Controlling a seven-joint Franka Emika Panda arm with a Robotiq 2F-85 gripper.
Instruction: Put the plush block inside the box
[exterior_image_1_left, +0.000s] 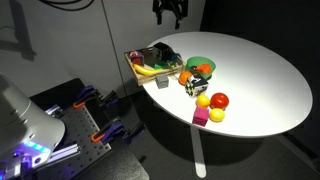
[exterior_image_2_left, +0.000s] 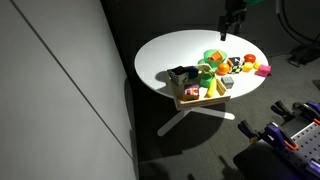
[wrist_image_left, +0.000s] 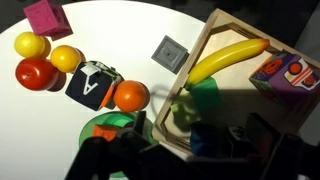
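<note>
The tan box (wrist_image_left: 196, 48) stands at the table's edge in both exterior views (exterior_image_1_left: 135, 60) (exterior_image_2_left: 192, 102). In the wrist view the plush block (wrist_image_left: 285, 73), showing red and purple faces, lies within the box walls beside a banana (wrist_image_left: 225, 60) and green pieces. My gripper (wrist_image_left: 190, 152) is open and empty, with its dark fingers at the bottom of the wrist view over the box's near corner. In both exterior views the gripper (exterior_image_1_left: 168, 12) (exterior_image_2_left: 229, 25) hangs high above the table.
Beside the box are a green bowl (wrist_image_left: 108, 128), an orange (wrist_image_left: 130, 95), a dark cube with white marks (wrist_image_left: 92, 85), a red ball (wrist_image_left: 35, 73), two yellow balls (wrist_image_left: 30, 44), a magenta cube (wrist_image_left: 45, 17) and a grey block (wrist_image_left: 170, 52).
</note>
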